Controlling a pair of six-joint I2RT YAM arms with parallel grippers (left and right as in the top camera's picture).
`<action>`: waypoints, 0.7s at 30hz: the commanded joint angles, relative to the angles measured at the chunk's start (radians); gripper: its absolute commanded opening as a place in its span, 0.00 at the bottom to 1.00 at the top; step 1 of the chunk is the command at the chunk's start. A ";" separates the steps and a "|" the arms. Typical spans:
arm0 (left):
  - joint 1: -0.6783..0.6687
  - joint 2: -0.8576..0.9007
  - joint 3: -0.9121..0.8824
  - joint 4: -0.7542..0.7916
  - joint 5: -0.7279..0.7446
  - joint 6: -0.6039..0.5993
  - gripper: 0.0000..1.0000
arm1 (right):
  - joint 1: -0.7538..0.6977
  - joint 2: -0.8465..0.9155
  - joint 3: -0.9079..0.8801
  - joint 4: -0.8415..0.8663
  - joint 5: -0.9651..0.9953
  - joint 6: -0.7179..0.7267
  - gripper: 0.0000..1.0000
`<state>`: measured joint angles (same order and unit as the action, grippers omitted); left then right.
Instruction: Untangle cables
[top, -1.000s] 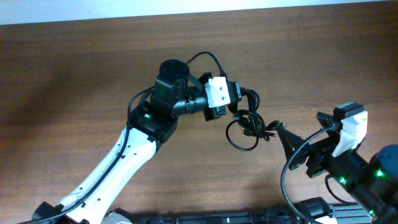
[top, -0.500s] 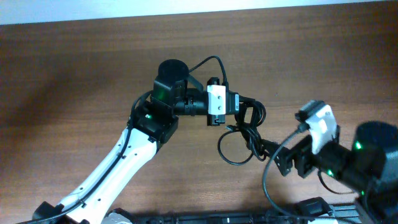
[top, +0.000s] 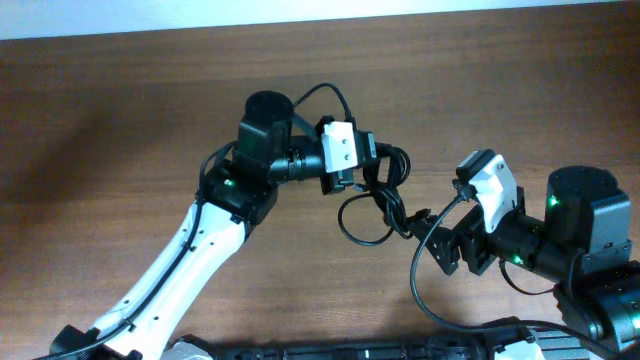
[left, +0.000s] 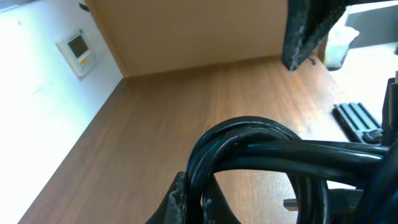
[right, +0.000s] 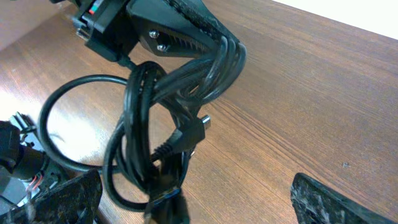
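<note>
The cables (top: 390, 198) are a knotted black bundle hanging above the wooden table (top: 120, 120), with one loop drooping toward the table. My left gripper (top: 375, 172) is shut on the top of the bundle. In the left wrist view the cables (left: 261, 149) fill the foreground, and the left gripper (left: 199, 200) pinches them at the bottom edge. My right gripper (top: 428, 232) stands wide open just right of the bundle's lower end. In the right wrist view the cables (right: 168, 93) and a small plug (right: 194, 132) hang between the right gripper's (right: 196, 183) fingers, nearer the left finger (right: 68, 196).
The white left arm (top: 200, 250) crosses the table from the front left. The right arm's base (top: 590, 230) stands at the right. A black ridged strip (left: 357, 118) lies beyond the table's edge in the left wrist view.
My right gripper has moved left, up to the bundle's lower end, still open. The left gripper has barely moved, still shut on the cables.
</note>
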<state>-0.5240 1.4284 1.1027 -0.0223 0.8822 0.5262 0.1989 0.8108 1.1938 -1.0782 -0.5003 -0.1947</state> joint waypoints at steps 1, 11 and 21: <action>0.000 -0.026 0.020 0.007 0.113 -0.024 0.00 | -0.003 -0.001 -0.002 0.000 -0.019 -0.011 0.96; -0.097 -0.026 0.020 0.011 -0.051 -0.025 0.00 | -0.003 -0.001 -0.002 -0.001 -0.020 -0.011 0.96; -0.064 -0.026 0.020 0.028 -0.106 -0.072 0.00 | -0.003 -0.001 -0.002 -0.008 -0.020 -0.011 0.96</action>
<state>-0.6121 1.4284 1.1027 0.0032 0.7872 0.4812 0.1989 0.8108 1.1938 -1.0859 -0.5003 -0.1955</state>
